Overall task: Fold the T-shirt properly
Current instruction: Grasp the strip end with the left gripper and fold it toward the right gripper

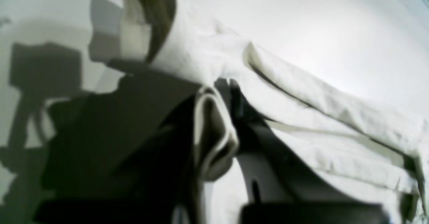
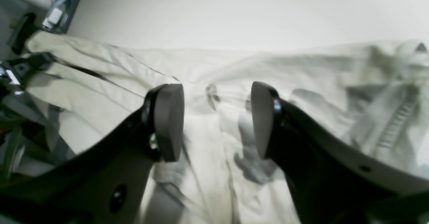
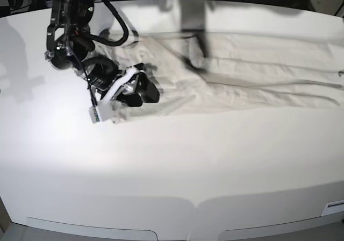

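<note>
Between the dark fingers of the left gripper we see a doubled edge of the T-shirt pinched tight, the hem looping out just past the tips. From that fold the cloth runs away in long flat layers over the white table.

The right gripper stands wide apart, its grey pads on either side of a wrinkled patch of the T-shirt below them; we cannot tell whether they touch it.

In the base view the right arm reaches down from the far left corner, its gripper tilted low over the left end of the T-shirt, which lies stretched in a long band across the far half of the table. The left arm does not show there, only a blurred dark streak over the cloth.
</note>
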`<state>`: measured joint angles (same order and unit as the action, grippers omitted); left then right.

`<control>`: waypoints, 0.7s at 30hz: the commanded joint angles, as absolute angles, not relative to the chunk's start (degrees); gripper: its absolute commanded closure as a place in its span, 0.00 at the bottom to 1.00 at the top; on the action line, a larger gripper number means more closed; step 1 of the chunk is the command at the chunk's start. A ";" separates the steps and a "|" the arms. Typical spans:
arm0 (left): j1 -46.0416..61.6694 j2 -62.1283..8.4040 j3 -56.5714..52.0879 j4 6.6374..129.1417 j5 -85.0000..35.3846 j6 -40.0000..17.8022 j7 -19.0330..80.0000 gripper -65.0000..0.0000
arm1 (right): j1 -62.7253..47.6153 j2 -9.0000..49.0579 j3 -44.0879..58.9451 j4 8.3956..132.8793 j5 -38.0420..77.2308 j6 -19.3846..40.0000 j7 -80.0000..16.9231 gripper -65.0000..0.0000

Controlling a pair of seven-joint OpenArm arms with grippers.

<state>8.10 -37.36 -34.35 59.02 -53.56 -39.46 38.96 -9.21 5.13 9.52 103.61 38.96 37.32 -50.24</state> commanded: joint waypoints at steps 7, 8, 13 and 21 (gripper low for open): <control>7.94 -37.89 -34.79 60.12 -71.16 -40.00 49.15 1.00 | -8.27 3.40 9.74 104.75 35.90 37.78 -46.44 0.51; 8.36 -37.01 -34.79 60.64 -73.95 -40.00 50.74 1.00 | -8.10 3.51 9.74 104.75 35.92 37.78 -46.44 0.51; 12.05 -28.25 -34.76 68.88 -77.95 -40.00 53.98 1.00 | -7.14 3.81 9.74 104.73 35.92 37.78 -46.46 0.51; 17.96 -12.75 -26.55 84.42 -69.34 -40.00 47.55 1.00 | -5.72 4.97 9.63 104.73 36.05 37.74 -46.48 0.51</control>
